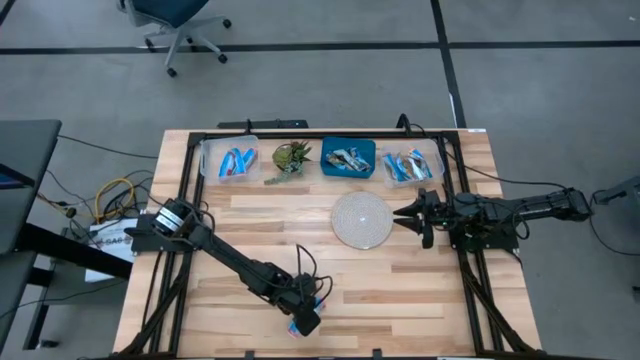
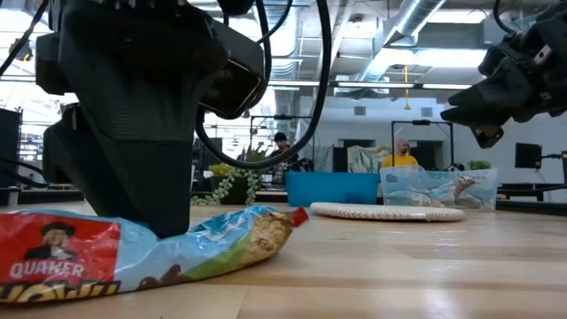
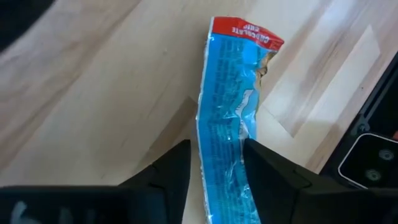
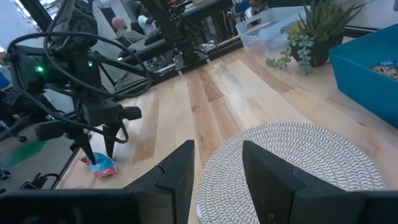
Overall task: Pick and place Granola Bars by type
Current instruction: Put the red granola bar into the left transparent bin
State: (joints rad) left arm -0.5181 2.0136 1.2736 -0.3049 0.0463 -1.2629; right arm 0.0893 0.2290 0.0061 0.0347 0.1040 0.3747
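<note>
- Seen from the high view, the left tool (image 1: 304, 322) sits low at the near edge of the tabletop (image 1: 260, 215), roughly mid-width, over one granola bar (image 1: 296, 326); red and blue wrapper peeks out beside it.
- High view, far edge: clear bin (image 1: 229, 158) with blue bars, plant (image 1: 291, 158), blue bin (image 1: 348, 158) with silvery bars, second clear bin (image 1: 411, 164) with light-blue bars. Woven disc (image 1: 361, 220) lies near the middle, just before the blue bin.
- High view: right tool (image 1: 402, 214) hovers just beside the disc's right rim, holding nothing.
- Low view: granola bar (image 2: 151, 250) lies flat on the wood, red "Quaker" end nearest the camera; left tool's dark body (image 2: 133, 115) comes down onto its middle. Two people show in the room behind.
- Left wrist view: fingers (image 3: 177, 168) straddle the granola bar (image 3: 230, 118), one on each long side, close against the wrapper. Cannot tell if they clamp it; bar is down on the wood.
- Right wrist view: right tool (image 4: 217, 163) fingers part-open with a gap, empty, above the disc (image 4: 292, 165); left tool (image 4: 99, 146) is far off, on the bar (image 4: 102, 165).
</note>
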